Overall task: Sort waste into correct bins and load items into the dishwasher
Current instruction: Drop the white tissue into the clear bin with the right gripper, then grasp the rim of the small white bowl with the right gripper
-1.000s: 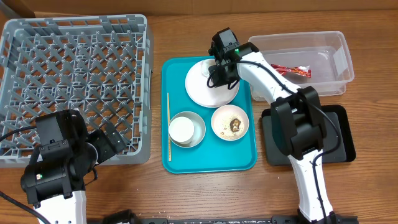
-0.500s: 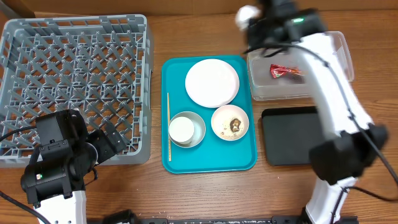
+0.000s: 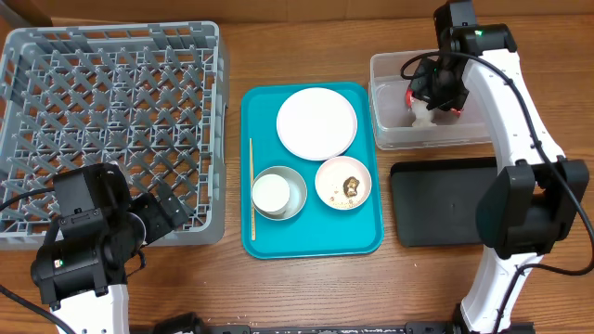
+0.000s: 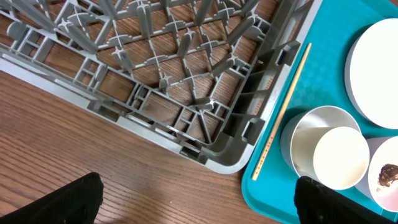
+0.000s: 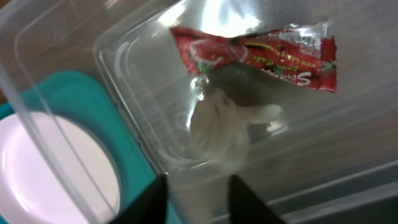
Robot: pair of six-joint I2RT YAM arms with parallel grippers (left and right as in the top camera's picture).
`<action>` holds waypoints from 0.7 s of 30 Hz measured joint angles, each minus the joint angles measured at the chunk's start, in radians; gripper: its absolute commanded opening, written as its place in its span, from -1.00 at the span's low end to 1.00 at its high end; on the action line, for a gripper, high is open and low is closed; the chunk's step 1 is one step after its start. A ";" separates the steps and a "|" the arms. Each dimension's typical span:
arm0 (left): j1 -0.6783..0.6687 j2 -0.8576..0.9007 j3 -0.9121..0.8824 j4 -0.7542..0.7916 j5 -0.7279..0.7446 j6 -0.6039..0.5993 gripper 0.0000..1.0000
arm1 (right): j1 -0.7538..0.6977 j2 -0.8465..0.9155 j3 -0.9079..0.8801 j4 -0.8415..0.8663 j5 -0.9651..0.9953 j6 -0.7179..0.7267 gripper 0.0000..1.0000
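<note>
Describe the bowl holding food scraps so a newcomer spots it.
Find the teal tray mid-table. On its right side, next to the white plate, sits the small pinkish-white bowl. Unlike the grey bowl beside it, which holds a white cup, it contains a brown lump.

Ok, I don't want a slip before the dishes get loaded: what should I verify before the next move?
1. Tissue inside clear tub: ok, lying beside the wrapper.
2. Right pincer free: ok, jaws apart, nothing between them.
3. Left pincer ready: ok, open near the dish rack corner.
4. Plate free of waste: ok, bare.
5. Small bowl free of waste: not ok, brown lump inside.
</note>
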State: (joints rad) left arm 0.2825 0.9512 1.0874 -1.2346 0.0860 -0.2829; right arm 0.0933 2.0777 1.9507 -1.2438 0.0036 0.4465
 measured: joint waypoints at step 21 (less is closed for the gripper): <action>0.000 0.000 0.000 0.001 0.000 0.000 1.00 | 0.074 -0.398 -0.127 -0.207 -0.158 -0.202 0.36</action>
State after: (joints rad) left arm 0.2825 0.9512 1.0874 -1.2339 0.0856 -0.2829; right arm 0.1677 1.6794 1.8240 -1.4509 -0.1539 0.2447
